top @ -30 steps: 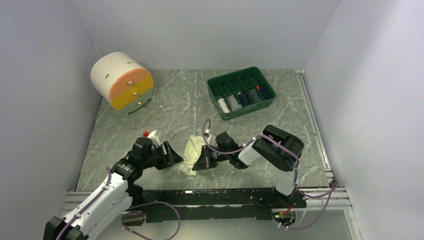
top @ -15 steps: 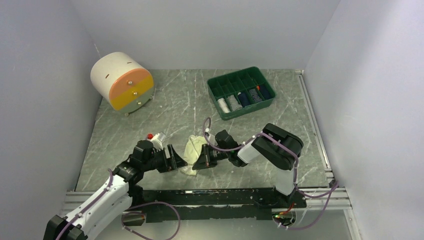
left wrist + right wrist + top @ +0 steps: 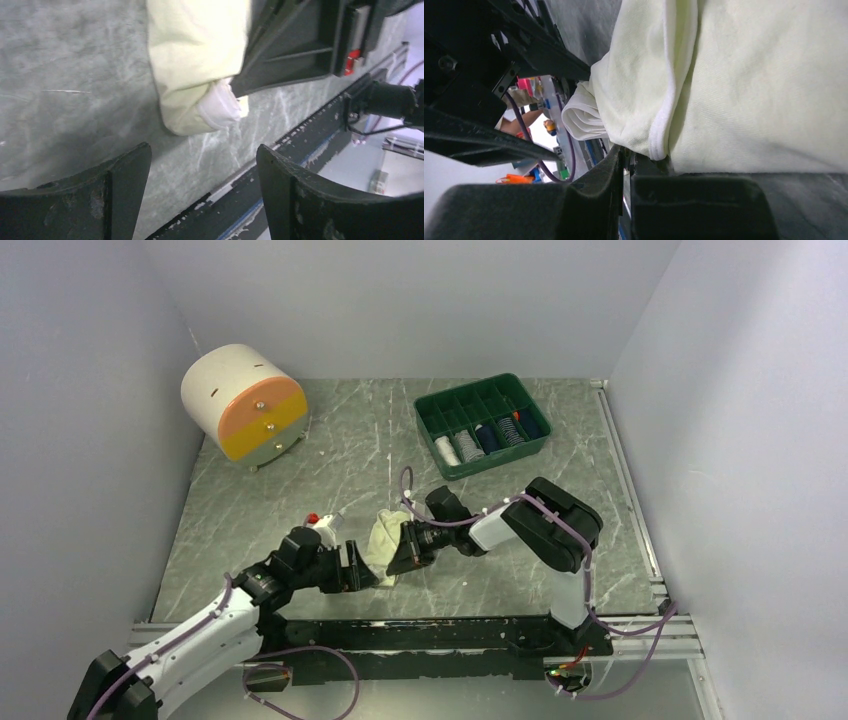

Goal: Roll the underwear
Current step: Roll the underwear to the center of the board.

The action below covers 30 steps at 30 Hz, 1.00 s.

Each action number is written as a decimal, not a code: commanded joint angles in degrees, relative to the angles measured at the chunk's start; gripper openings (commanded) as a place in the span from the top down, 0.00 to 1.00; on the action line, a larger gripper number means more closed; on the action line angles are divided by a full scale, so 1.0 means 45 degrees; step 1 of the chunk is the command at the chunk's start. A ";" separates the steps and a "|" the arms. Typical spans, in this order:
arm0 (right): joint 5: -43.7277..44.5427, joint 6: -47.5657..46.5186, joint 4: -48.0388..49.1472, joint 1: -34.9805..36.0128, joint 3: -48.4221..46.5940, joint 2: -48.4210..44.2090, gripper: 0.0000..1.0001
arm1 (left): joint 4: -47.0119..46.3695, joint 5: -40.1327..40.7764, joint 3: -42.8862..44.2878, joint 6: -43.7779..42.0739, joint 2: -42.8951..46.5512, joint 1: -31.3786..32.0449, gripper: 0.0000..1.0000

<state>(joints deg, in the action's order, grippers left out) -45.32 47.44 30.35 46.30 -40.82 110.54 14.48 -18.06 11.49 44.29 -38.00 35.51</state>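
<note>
The cream-white underwear [image 3: 382, 538] lies bunched on the marble table near the front edge. My right gripper [image 3: 400, 558] reaches in from the right and is shut, with the cloth's white hem [image 3: 664, 135] caught at its tips [image 3: 626, 159]. The cream cloth [image 3: 749, 85] fills the right wrist view. My left gripper [image 3: 354, 567] stands open just left of the garment, close to it but not touching. In the left wrist view the underwear [image 3: 195, 65] hangs beyond the spread fingers [image 3: 125, 175], with a white inner fold [image 3: 220, 102] showing, and nothing lies between the left gripper's [image 3: 202, 172] tips.
A green divided tray [image 3: 424, 435] holding small rolled items sits at the back right. A white, orange and yellow round drawer unit [image 3: 243, 400] stands at the back left. The black front rail [image 3: 420, 625] runs just below both grippers.
My left gripper has moved slightly toward the front edge and opened wider. The right gripper has hardly moved, still shut on the cloth.
</note>
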 commanded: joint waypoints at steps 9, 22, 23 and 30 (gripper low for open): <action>0.0414 -0.1189 -0.1331 -0.0153 -0.0191 0.0342 0.96 | -0.0639 0.1697 0.0689 -0.1238 -0.1568 0.0053 0.43; 0.0852 -0.1340 -0.1728 -0.0153 -0.0180 -0.0170 0.91 | -0.1923 0.1579 0.0222 -0.0660 -0.2432 0.0037 0.39; 0.0852 -0.1296 -0.1676 -0.0153 -0.0159 -0.0160 0.91 | -0.1916 0.1483 0.0202 -0.0604 -0.2283 0.0039 0.37; 0.0856 -0.1005 -0.1341 -0.0155 -0.0070 -0.0088 0.91 | -0.1704 0.1006 -0.0004 -0.0600 -0.1395 0.0039 0.32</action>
<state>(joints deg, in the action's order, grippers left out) -45.82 44.38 26.89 46.15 -41.95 110.13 7.01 -12.21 11.97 41.43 -45.43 35.62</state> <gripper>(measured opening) 0.096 0.679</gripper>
